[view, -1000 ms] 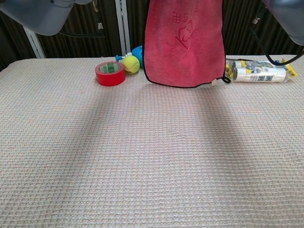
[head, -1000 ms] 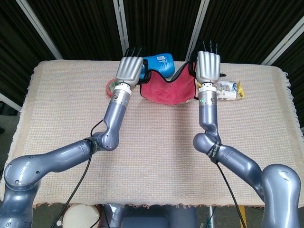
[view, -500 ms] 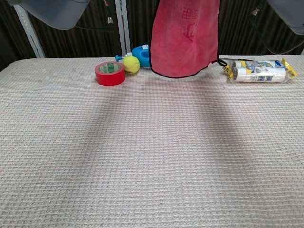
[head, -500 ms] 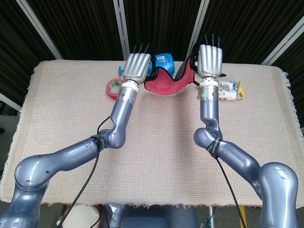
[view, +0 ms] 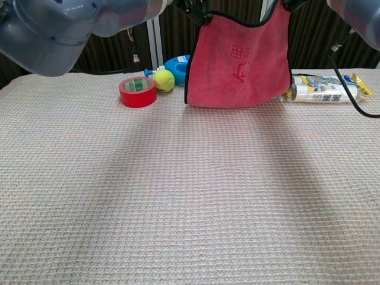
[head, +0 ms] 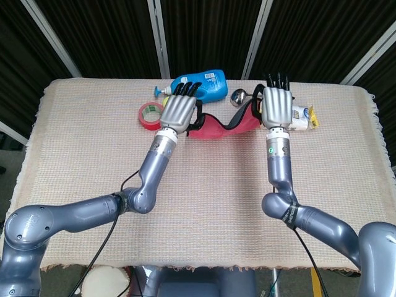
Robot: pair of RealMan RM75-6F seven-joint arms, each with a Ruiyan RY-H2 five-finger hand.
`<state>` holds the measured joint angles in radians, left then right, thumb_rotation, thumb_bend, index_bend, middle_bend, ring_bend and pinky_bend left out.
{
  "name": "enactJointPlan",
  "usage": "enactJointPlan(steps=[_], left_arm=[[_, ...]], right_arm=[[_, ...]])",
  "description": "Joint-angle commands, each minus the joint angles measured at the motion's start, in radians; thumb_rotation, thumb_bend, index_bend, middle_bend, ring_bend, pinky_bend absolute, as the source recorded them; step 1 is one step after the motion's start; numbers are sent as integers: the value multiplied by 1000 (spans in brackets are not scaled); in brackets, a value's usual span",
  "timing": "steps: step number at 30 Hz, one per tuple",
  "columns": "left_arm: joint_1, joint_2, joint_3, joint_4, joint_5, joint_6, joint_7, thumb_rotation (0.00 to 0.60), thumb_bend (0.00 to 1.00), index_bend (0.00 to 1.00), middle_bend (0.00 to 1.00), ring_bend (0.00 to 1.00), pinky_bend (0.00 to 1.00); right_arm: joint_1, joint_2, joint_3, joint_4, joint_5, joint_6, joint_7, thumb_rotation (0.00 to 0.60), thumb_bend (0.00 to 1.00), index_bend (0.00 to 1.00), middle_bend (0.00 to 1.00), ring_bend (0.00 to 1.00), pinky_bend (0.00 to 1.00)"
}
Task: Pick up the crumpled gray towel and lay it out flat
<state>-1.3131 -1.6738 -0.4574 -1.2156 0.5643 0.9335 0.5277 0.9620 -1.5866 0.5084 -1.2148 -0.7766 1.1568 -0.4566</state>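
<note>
The towel [head: 213, 129] [view: 240, 65] is red with black edging; no gray towel shows. It hangs spread between my two hands, one top corner in each. My left hand [head: 179, 113] [view: 196, 8] grips the left corner and my right hand [head: 277, 106] [view: 293, 3] grips the right corner. In the chest view the top edge sags between the hands. The bottom edge is at the tablecloth [view: 190, 196] near the far side; I cannot tell whether it touches.
Behind the towel lie a red tape roll [head: 148, 114] [view: 137, 91], a yellow tennis ball [view: 164, 80], a blue bottle [head: 198, 82] [view: 178, 64] and a metal spoon [head: 238, 96]. A wrapped white roll [head: 302, 117] [view: 323, 88] lies at the right.
Both hands have come down and toward me with the towel. Its top edge now shows in the chest view and its bottom edge has dropped to the table.
</note>
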Motion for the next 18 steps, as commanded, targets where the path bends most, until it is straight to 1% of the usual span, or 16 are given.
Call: enactJointPlan(steps=[1,4,7,8,10,18], left_arm=[[66,31,47,-132,6,70,12,600,450,610,52,0,19],[110,46,79,-226,14,124,17,600,450,610,52,0,19],[143,55,108,-291,25,161,24,600,450,610,52,0,19],[170,56,134,-342,29,186,23,600,450,610,52,0,19],[196,62,155,-396,53,227,27,600,450,611,53,0,19],[242,74,190,-485,104,280,43,600,450,611,53,0,19]], right_arm=[[-68,40,-44,-131,-8,73,-41,600,560,599,182,8,36],[-114,65,-84,-236,-29,124,-63,600,559,599,182,8,36],[-151,84,-114,-315,-51,162,-74,600,559,599,182,8,36],[-182,91,-150,-371,-65,189,-82,600,559,599,182,8,36],[-214,103,-182,-426,-92,225,-93,600,559,599,182,8,36],[-272,110,-239,-499,-146,272,-101,600,559,599,182,8,36]])
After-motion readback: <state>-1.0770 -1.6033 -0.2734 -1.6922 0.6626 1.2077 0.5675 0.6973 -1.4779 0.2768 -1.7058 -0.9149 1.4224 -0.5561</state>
